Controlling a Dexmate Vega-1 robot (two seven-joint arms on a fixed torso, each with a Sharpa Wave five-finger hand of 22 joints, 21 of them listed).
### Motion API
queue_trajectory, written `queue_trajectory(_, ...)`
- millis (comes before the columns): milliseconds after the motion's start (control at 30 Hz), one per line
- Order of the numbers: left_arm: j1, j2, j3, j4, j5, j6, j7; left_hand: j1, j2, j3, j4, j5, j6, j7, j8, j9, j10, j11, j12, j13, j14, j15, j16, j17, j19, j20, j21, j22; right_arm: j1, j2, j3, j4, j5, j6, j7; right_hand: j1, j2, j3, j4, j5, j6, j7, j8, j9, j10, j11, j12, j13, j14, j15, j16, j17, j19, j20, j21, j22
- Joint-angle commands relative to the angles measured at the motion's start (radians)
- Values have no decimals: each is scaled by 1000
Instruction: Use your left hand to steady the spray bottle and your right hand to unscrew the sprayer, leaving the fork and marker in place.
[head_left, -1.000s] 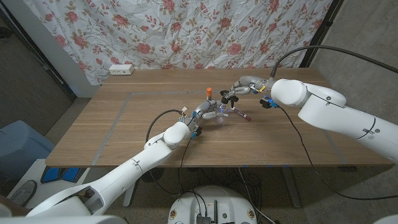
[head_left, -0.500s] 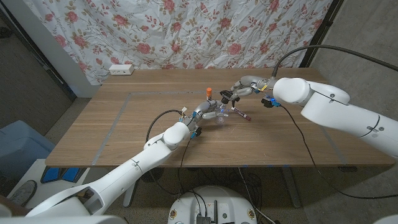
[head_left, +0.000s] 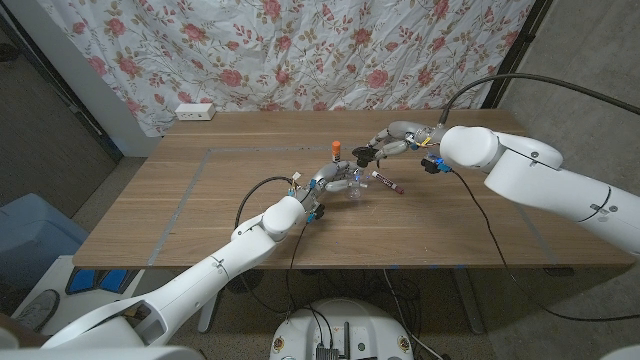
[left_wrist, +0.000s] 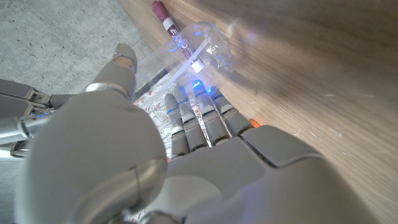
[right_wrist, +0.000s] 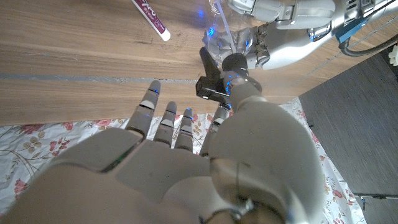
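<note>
A clear spray bottle (head_left: 352, 184) stands near the table's middle, and my left hand (head_left: 325, 182) holds it from the near-left side. In the left wrist view the fingers (left_wrist: 193, 121) reach along the bottle (left_wrist: 205, 46). My right hand (head_left: 392, 143) pinches the black sprayer (head_left: 362, 155) just above the bottle. The right wrist view shows the sprayer (right_wrist: 214, 81) between thumb and fingers (right_wrist: 163, 127), close to the bottle's (right_wrist: 225, 34) mouth. A dark red and white marker (head_left: 388, 183) lies just right of the bottle, apart from both hands.
A small orange-topped object (head_left: 337, 148) stands just behind the bottle. A white power strip (head_left: 195, 112) lies at the table's far left edge. Tape lines (head_left: 200, 170) mark a rectangle on the wood. A floral curtain hangs behind the table.
My right hand has shifted slightly sideways, with the sprayer still just above the bottle. The left hand, bottle and marker have stayed put.
</note>
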Motion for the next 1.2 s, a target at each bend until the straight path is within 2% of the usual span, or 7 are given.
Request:
queue_trajectory(33, 1, -4, -1, 1, 0, 3, 5, -107, 134, 38, 32, 4, 65, 21, 9, 1, 44, -29, 5, 6, 10, -87, -5, 6, 8, -20, 2, 3, -19, 22, 4, 19, 2, 7, -49, 16, 0, 3, 4, -4, 27, -14, 14, 11, 11, -14, 7, 4, 6, -12, 8, 8, 3, -9, 3, 3)
queue_trajectory(300, -2, -5, 0, 6, -3, 1, 0, -110, 135, 40, 32, 3, 66, 19, 9, 1, 41, -30, 3, 7, 10, -88, -6, 7, 8, -20, 2, 3, -23, 32, 8, 32, 10, 20, -66, 41, 8, 1, 4, -12, 104, -32, 54, 26, 42, -31, 13, 4, 15, -26, 23, 21, 1, -13, 2, 3)
queue_trajectory(500, -5, -8, 2, 12, -5, 0, -3, -112, 136, 41, 32, 3, 66, 20, 9, 1, 43, -29, 3, 7, 11, -87, -7, 7, 8, -21, 2, 3, -23, 37, 9, 41, 15, 27, -73, 68, 13, 4, 1, -15, 150, -32, 74, 28, 60, -47, 15, 4, 22, -40, 33, 31, 1, -19, 3, 3)
queue_trajectory(600, -5, -9, 2, 12, -6, 1, -4, -113, 136, 42, 32, 3, 66, 21, 9, 1, 44, -30, 3, 8, 11, -88, -7, 7, 8, -21, 2, 3, -24, 41, 7, 45, 12, 33, -81, 82, 12, 0, 4, -19, 207, -29, 97, 26, 76, -54, 16, 4, 31, -53, 45, 40, 7, -27, 5, 4)
queue_trajectory(900, -5, -9, 2, 13, -8, 1, -3, -116, 136, 43, 31, 3, 65, 22, 8, 0, 43, -30, 1, 8, 11, -87, -8, 8, 8, -21, 2, 3, -22, 43, 5, 53, 9, 46, -82, 99, 9, -10, 8, -25, 296, -26, 133, 21, 93, -71, 15, 4, 30, -57, 55, 51, 10, -29, 5, 4)
queue_trajectory(1100, -9, -11, 3, 19, -9, -2, -6, -117, 136, 45, 30, 3, 66, 21, 8, 0, 45, -29, 1, 9, 13, -87, -8, 8, 8, -20, 2, 3, -21, 44, 5, 52, 5, 44, -85, 106, 11, -9, 5, -25, 306, -29, 137, 20, 97, -73, 15, 4, 28, -60, 56, 53, 6, -30, 4, 4)
queue_trajectory(1200, -10, -13, 3, 23, -9, -5, -7, -117, 137, 45, 30, 3, 65, 21, 8, 0, 45, -30, 1, 9, 12, -86, -8, 9, 8, -20, 1, 3, -21, 45, 5, 51, 2, 42, -87, 122, 10, -6, -1, -24, 286, -32, 127, 16, 92, -75, 12, 4, 25, -60, 57, 56, 2, -29, 2, 4)
